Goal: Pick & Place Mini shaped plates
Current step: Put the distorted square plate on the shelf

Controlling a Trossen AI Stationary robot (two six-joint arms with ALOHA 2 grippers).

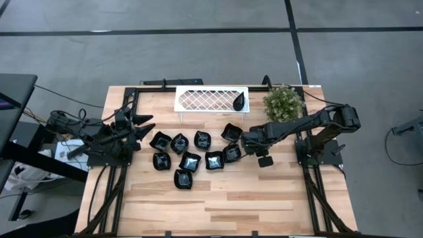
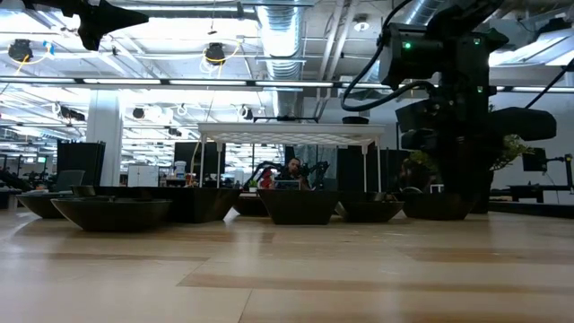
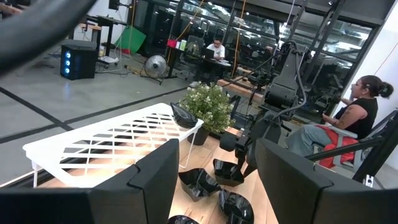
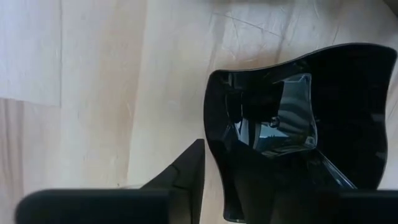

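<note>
The right gripper (image 1: 246,143) reaches across the wooden table (image 1: 218,211) from the right side, pointing down at the right end of a cluster of mini shaped plates (image 1: 190,160). In the right wrist view its two dark fingers (image 4: 180,174) straddle the wavy rim of one squarish glossy black plate (image 4: 292,124): one finger sits outside the rim on bare wood, the other lies over the bowl. The jaws look partway drawn in around that rim, but whether they are already pinching it cannot be told. The plate lies directly under and between the fingers, so the coming move likely turns on closing across this edge, then lifting.

Beyond it, the other black plates spread leftward in a loose double row toward the left arm. Behind them, at the table's far edge, stands a white lattice tray (image 1: 210,99) with one teardrop plate (image 1: 240,103) already on its right end. A green plant (image 1: 284,103) sits just right of the tray.

The left gripper (image 1: 144,125) waits at the left side, fingers spread, well apart from the nearest plate. The right arm is clearly the nearer one
</note>
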